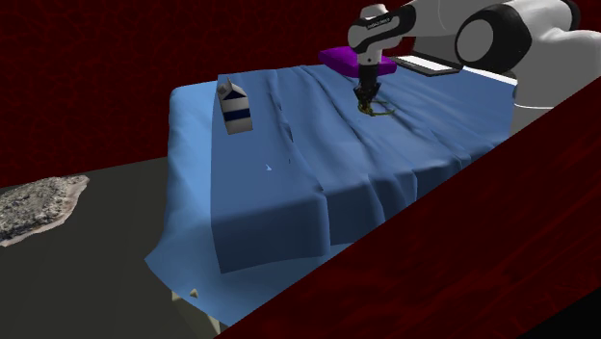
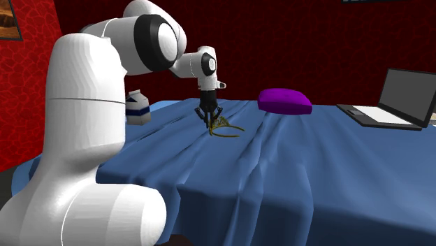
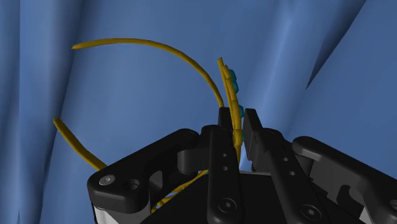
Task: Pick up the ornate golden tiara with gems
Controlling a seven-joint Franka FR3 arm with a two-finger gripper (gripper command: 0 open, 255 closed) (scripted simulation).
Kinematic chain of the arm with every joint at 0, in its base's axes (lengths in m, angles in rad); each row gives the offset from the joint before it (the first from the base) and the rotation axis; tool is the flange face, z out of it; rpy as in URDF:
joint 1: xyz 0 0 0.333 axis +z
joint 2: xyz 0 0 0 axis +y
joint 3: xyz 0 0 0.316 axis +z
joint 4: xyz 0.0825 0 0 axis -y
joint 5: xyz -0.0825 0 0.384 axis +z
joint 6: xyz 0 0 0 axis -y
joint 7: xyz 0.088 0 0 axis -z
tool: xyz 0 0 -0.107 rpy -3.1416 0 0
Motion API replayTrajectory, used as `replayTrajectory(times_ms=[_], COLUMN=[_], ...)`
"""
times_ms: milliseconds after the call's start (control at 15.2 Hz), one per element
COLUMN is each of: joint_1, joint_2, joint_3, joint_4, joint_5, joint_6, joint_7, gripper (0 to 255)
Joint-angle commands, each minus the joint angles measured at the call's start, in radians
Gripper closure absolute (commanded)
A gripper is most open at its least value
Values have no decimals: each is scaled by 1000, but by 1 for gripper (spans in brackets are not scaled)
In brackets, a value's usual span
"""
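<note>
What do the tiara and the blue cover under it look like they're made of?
The tiara looks like thin gold-coloured metal, matte, going by its slim stiff arcs; its teal gems could be glass or stone. The blue cover looks like soft matte cloth: it creases and drapes over the edge.

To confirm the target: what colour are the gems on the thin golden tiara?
Teal-blue gems on the thin golden tiara; clearest in the wrist view.

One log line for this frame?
phase: grasp | gripper: shut on tiara front band | tiara: gold, teal gems, at blue sheet | lifted: cannot tell
</note>
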Motion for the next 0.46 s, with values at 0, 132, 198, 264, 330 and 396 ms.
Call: replayTrajectory(times_ms=[0, 132, 198, 264, 330, 396], joint_1=[0, -1, -1, -1, -1, -1], joint_2=[-5, -8, -10, -11, -11, -11], joint_3=[-1, -1, -2, -2, -2, -2], joint_4=[20, 42, 54, 66, 67, 67], joint_5=[-1, -2, -3, -3, -3, -3], joint_6=[-25, -51, -64, -76, -78, -78], joint_7=[0, -1, -1, -1, -1, -1], gripper=[255, 255, 255, 255, 255, 255])
